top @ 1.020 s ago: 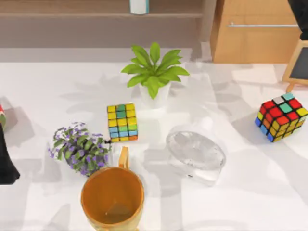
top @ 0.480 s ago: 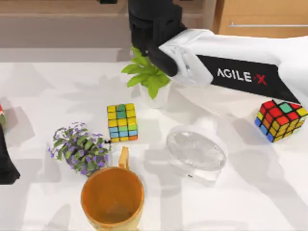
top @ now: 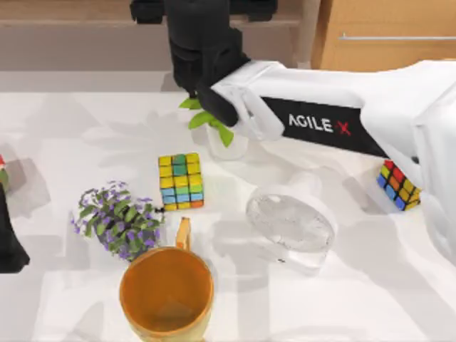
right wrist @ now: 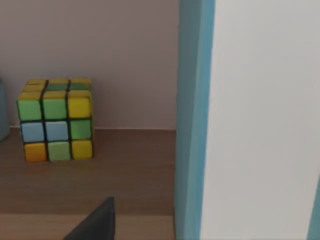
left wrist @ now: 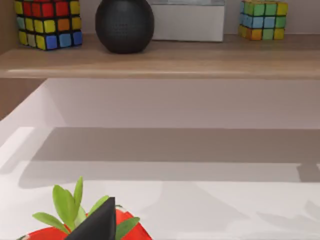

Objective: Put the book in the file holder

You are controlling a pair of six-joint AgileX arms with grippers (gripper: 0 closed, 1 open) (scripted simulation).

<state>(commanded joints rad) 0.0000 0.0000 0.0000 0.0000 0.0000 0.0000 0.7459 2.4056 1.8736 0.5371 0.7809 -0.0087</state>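
The book [right wrist: 260,120] stands upright on the wooden shelf, very close in the right wrist view, its white face and teal-blue edge toward the camera. My right gripper [top: 203,10] reaches over the back of the table to that shelf and hides the book from above. It is open, with one dark fingertip [right wrist: 95,222] showing beside the book's teal edge. My left arm [top: 10,242] is parked at the table's left edge, gripper open, its fingertip [left wrist: 97,225] over a red strawberry-like item [left wrist: 127,231]. The file holder is out of view.
On the table are a green plant in a white pot [top: 229,140], a puzzle cube [top: 180,182], a purple flower plant [top: 117,221], an orange mug [top: 166,291], a clear glass dish [top: 291,228] and another cube [top: 399,187]. The shelf carries cubes [left wrist: 47,22] [right wrist: 55,120], a black round speaker [left wrist: 124,24] and a pale box [left wrist: 187,22].
My right arm came in from the right and moved left along the back, now covering the book's spot on the shelf, much of the green plant and part of the right cube.
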